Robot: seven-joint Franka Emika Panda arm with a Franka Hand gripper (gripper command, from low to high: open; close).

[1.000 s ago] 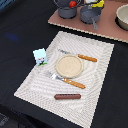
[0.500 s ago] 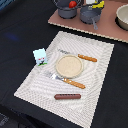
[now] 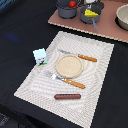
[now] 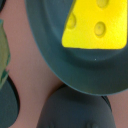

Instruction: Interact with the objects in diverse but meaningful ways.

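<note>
Tabletop (image 3: pixel 15 30) dark, striped placemat (image 3: pixel 100 55) in the middle with tan plate (image 3: pixel 68 65), knife (image 3: pixel 80 56) and fork (image 3: pixel 66 80) either side of it. Sausage (image 3: pixel 67 96) lies on the mat's near edge; carton (image 3: pixel 40 55) sits at the mat's edge on the exterior view's left. Far back, tomato (image 3: pixel 73 4) in one dark pot (image 3: pixel 65 10), cheese wedge (image 3: pixel 90 13) in a dark bowl (image 3: pixel 86 19) beside it. My wrist view looks straight down on the cheese wedge (image 4: pixel 95 27) in that bowl (image 4: pixel 55 55), so I'm probably hovering to pick it. My fingers aren't visible; can't tell how open. Next: descend centred on the wedge, clear of the rim.
</note>
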